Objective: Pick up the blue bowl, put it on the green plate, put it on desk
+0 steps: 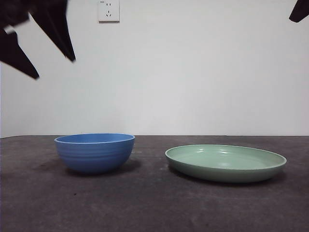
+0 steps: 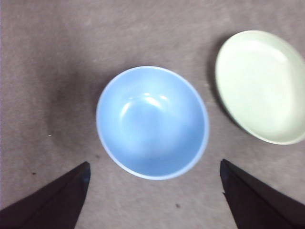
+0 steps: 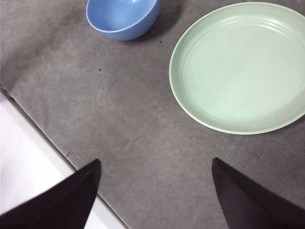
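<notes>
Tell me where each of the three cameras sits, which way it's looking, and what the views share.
Front view: low at table height, level across the desk toward the wall; dark arm parts at both top corners.
Left wrist view: above the blue bowl, looking down; left gripper jaws wide apart.
Right wrist view: looks down at desk near the green plate; right gripper jaws apart.
All three show bowl and plate.

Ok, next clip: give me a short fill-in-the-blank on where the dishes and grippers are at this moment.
1. The blue bowl stands on the ____, not on the green plate.
2. The left gripper hangs above the ____ with jaws open.
3. The bowl holds ____.
4. The right gripper has its jaws ____.

Missing: desk; bowl; nothing; open
</notes>
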Robot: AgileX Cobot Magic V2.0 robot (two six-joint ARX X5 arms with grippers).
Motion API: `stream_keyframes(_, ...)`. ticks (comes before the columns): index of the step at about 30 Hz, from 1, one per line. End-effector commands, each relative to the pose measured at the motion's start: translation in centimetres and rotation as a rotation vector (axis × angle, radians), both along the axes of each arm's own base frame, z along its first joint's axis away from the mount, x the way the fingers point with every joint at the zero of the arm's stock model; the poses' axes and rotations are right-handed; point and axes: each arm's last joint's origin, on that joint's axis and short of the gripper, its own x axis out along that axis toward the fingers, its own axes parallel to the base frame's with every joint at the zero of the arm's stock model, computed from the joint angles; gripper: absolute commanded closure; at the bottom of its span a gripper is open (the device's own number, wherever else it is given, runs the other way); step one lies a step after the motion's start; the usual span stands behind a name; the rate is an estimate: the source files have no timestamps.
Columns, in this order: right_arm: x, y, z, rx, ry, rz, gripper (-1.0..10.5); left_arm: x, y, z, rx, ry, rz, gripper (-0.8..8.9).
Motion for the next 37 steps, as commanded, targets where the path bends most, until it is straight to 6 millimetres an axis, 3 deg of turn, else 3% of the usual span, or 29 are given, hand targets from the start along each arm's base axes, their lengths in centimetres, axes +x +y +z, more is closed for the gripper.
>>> stream_keyframes(1,0.2,0.1,0.6,0.009,-0.023,0.003,5.7,2.0,-0.7,-0.7,0.046,0.016,-0.001,3.81)
stream_keyframes(9,0.2,0.1,0.6,0.009,-0.024,0.003,5.7,6.1,-1.9,-5.1,0.097,0.101,0.005,3.81)
stream_keyframes(18,0.2,0.1,0.6,0.011,-0.031,0.003,5.7,8.4,-2.5,-9.5,0.171,0.177,0.033,3.81)
stream_keyframes(20,0.2,0.1,0.6,0.011,-0.032,0.003,5.7,8.5,-2.5,-9.9,0.174,0.187,0.034,3.93)
stream_keyframes(30,0.3,0.1,0.7,0.013,-0.040,0.003,5.7,8.6,-2.5,-10.0,0.171,0.185,0.038,7.61)
stream_keyframes(37,0.3,0.1,0.7,0.013,-0.040,0.003,5.7,8.7,-2.6,-10.0,0.168,0.178,0.038,7.97)
